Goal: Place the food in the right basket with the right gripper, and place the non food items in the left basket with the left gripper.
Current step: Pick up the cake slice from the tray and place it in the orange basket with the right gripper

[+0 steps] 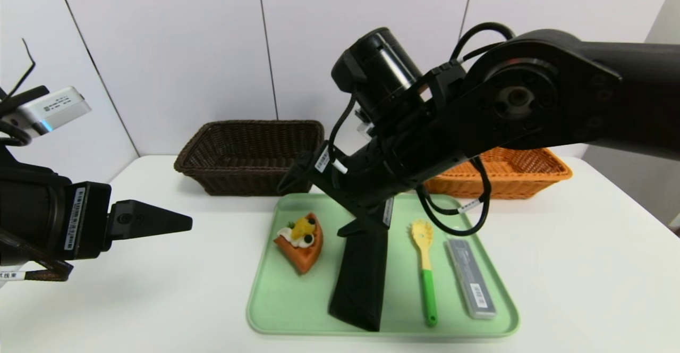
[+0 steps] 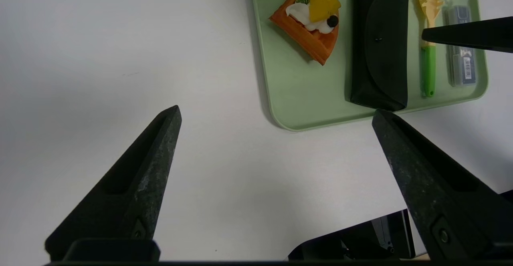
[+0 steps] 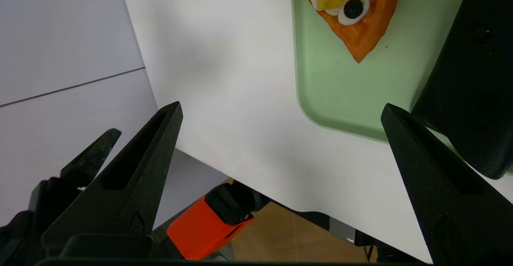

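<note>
Here the white desk (image 1: 584, 268) carries a green tray (image 1: 276, 300) near its front edge and two baskets behind it: a dark brown basket (image 1: 244, 153) on the left and an orange basket (image 1: 523, 175) on the right. On the tray four things lie side by side. The black case (image 1: 361, 278) is the biggest; its long axis runs from the front of the tray to the back. Just to its right the spatula (image 1: 425, 268) lies the same way, its yellow head toward the baskets and its green handle toward the front. The grey box (image 1: 471, 278) lies parallel at the far right. The waffle slice (image 1: 301, 241) is left of the case, its narrow tip pointing to the front.

The right gripper (image 3: 280, 109) hangs above the tray, over the case, with its fingers wide apart and holding nothing. The left gripper (image 2: 276, 113) hovers over the bare desk, left of the tray, fingers also wide and holding nothing.
</note>
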